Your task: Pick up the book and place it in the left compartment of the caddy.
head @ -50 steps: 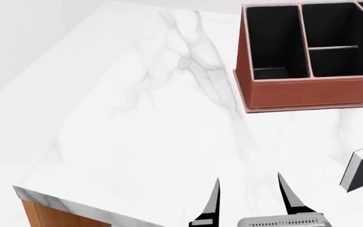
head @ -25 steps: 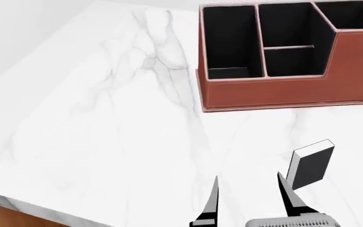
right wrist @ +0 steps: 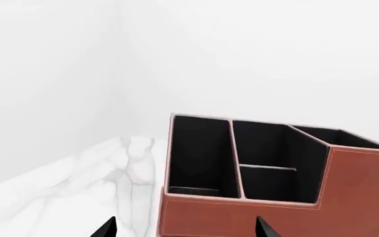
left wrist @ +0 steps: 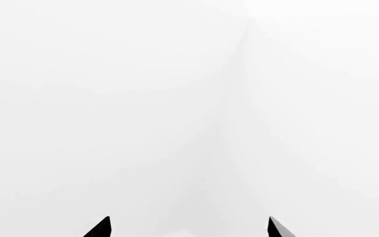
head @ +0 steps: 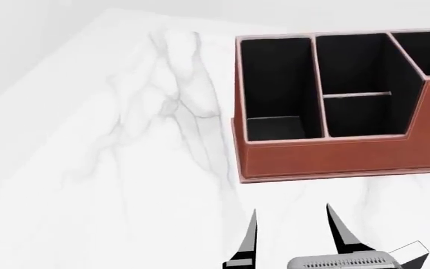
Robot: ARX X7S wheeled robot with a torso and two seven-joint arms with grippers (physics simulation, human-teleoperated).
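The caddy (head: 335, 157) stands on the white marble surface (head: 110, 168), its left compartment (head: 279, 84) a long black-lined slot at the lower-walled end. In the head view the right gripper (head: 290, 230) hovers over the surface just in front of the caddy, its dark fingers spread wide with nothing between them. The book (head: 411, 253) seems to be the small black and white shape beside that gripper, at the frame's bottom edge. The left gripper (left wrist: 188, 227) likewise gapes wide, facing only blank white.

Pointed black fingers (head: 252, 241); ribbed grey gripper body (head: 340, 261)
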